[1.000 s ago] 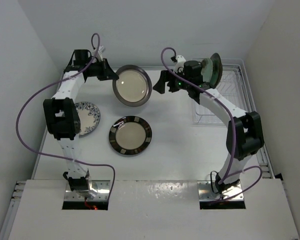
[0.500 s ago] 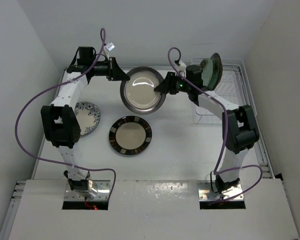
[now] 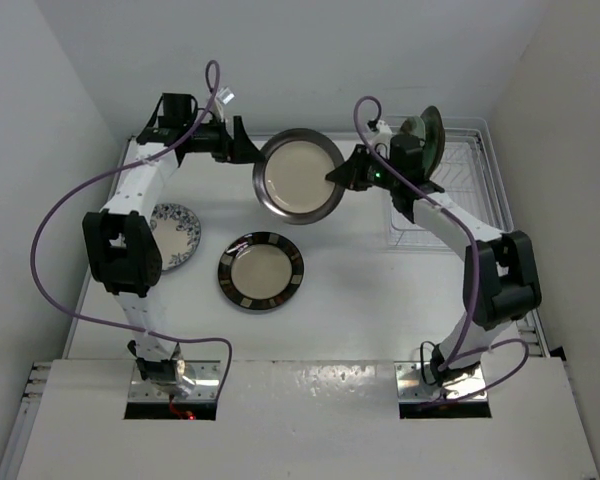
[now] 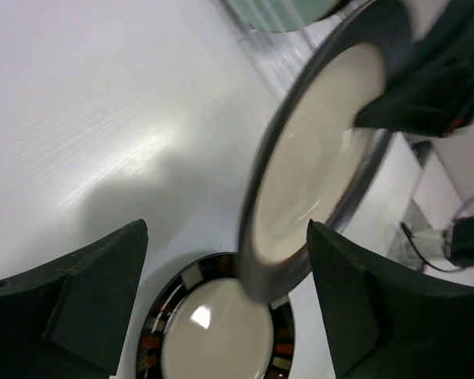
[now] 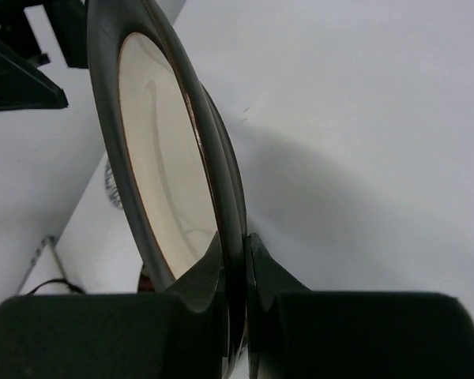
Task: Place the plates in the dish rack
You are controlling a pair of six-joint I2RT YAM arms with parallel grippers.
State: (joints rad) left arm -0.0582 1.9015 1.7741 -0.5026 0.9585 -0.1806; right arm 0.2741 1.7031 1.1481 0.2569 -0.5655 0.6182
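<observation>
A cream plate with a dark rim (image 3: 298,176) hangs tilted in the air above the table's back middle. My right gripper (image 3: 343,177) is shut on its right rim; in the right wrist view the fingertips (image 5: 259,257) pinch the plate's edge (image 5: 159,142). My left gripper (image 3: 243,148) stands open just left of that plate. In the left wrist view the plate's rim (image 4: 257,237) lies between the spread fingers, touching neither. A brown-striped plate (image 3: 261,270) lies flat on the table. A white-blue floral plate (image 3: 178,233) lies at the left, partly under the left arm. Mint green plates (image 3: 426,133) stand in the dish rack (image 3: 452,198).
The white wire rack fills the back right corner, its near half holding no plates. White walls close in the table at the back and both sides. Purple cables loop off both arms.
The cream plate moved right from the left gripper's side. My right gripper closed on its right rim, then my left gripper let go and opened.
</observation>
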